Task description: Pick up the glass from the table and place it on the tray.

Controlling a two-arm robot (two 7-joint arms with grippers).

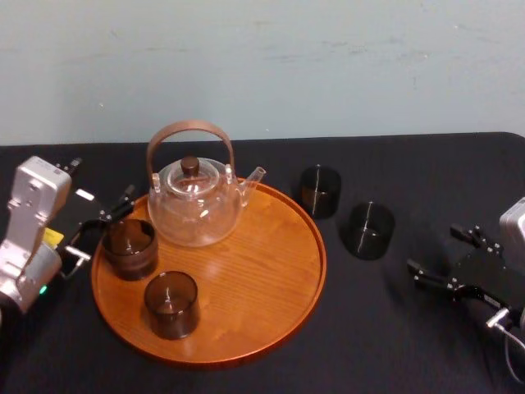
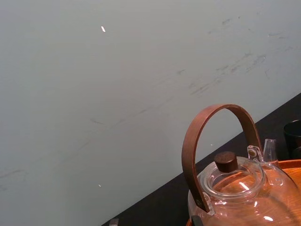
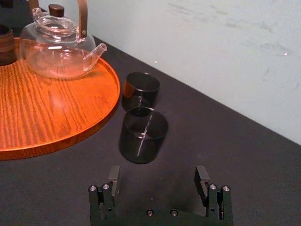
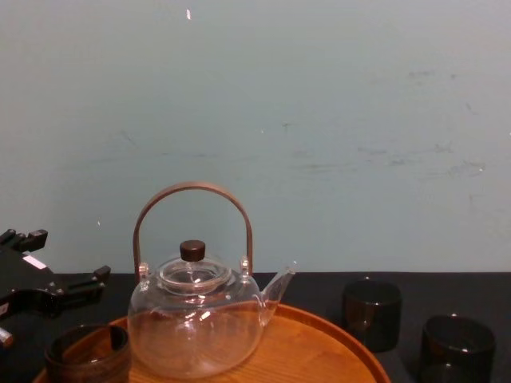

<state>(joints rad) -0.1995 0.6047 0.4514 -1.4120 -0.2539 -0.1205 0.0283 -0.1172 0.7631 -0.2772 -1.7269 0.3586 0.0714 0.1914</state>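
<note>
Glass point(image 1: 367, 231) upright on table point(image 1: 394, 345), right of tray point(image 1: 254, 279).

Tray point(image 1: 271, 295) open on its right half, crowded on its left
Teapot point(image 1: 195, 205) fills the far left; rear tray glass point(image 1: 130, 248) and front tray glass point(image 1: 171, 304) stand before it; far table glass point(image 1: 319, 190) and near table glass point(image 1: 367, 231) stand close together off the right rim; bare black table point(image 1: 385, 328) reaches the right gripper point(image 1: 431, 249).

Setting: plain robot test station. Black-covered table point(image 1: 385, 336); bare, scuffed pale wall point(image 1: 328, 57) along its far edge.
</note>
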